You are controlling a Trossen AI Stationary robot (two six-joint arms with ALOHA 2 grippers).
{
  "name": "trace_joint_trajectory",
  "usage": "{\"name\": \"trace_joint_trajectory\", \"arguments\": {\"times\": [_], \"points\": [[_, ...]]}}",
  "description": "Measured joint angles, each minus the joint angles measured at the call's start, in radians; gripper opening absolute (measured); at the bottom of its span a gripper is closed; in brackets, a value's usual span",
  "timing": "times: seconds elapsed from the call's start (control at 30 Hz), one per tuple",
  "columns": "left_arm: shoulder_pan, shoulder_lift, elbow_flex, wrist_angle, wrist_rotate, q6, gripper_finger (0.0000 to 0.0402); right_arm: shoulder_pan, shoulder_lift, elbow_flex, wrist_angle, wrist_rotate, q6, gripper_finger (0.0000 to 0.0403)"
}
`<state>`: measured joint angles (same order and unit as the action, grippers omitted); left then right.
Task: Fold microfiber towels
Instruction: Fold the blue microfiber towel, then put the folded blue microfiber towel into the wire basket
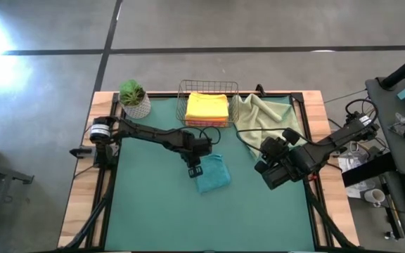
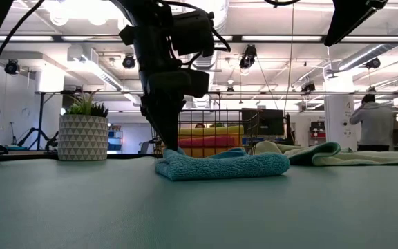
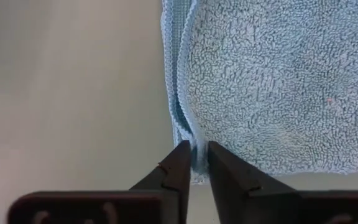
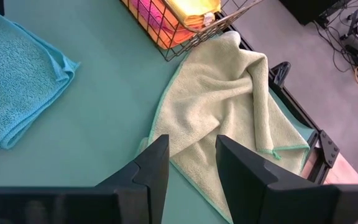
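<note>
A teal towel (image 1: 213, 174) lies folded on the green mat (image 1: 160, 211), near the middle. My left gripper (image 3: 195, 155) stands over the towel's left edge and is shut on it; the low view shows its fingers (image 2: 170, 145) coming down onto the towel (image 2: 223, 164). A pale sage green towel (image 4: 229, 93) lies crumpled at the far right of the mat. My right gripper (image 4: 191, 155) hovers open above its near edge, touching nothing. Folded yellow (image 1: 207, 107), pink and orange towels sit stacked in the wire basket (image 1: 183, 95). My left gripper pinches the folded teal towel's hemmed edge (image 3: 188, 127) between its two fingertips, close to one corner. Several layers of the fold meet there. The fingers come steeply from above. The towel lies flat on the mat.
A potted plant (image 1: 133, 98) stands at the far left corner, next to the wire basket at the far edge. The mat's near half is bare. Beyond the table's right edge stands a desk with cables and gear (image 1: 399, 133). A person (image 2: 373, 121) stands far off in the room.
</note>
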<state>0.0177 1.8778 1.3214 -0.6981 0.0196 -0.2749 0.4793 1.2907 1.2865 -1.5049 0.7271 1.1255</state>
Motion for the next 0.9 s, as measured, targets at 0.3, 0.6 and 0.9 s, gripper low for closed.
{"name": "trace_joint_trajectory", "arguments": {"times": [0.3, 0.6, 0.9], "points": [[0.000, -0.005, 0.024, -0.046, 0.002, 0.001, 0.0153, 0.000, 0.000, 0.000, 0.000, 0.000, -0.001, 0.0123], [-0.015, -0.082, 0.104, -0.172, -0.028, 0.100, 0.0183, 0.000, 0.000, 0.000, -0.003, -0.001, -0.054, 0.0123], [-0.190, -0.126, 0.095, -0.011, -0.167, 0.151, 0.0183, 0.031, -0.014, -0.043, 0.050, -0.091, -0.257, 0.0123]]}}
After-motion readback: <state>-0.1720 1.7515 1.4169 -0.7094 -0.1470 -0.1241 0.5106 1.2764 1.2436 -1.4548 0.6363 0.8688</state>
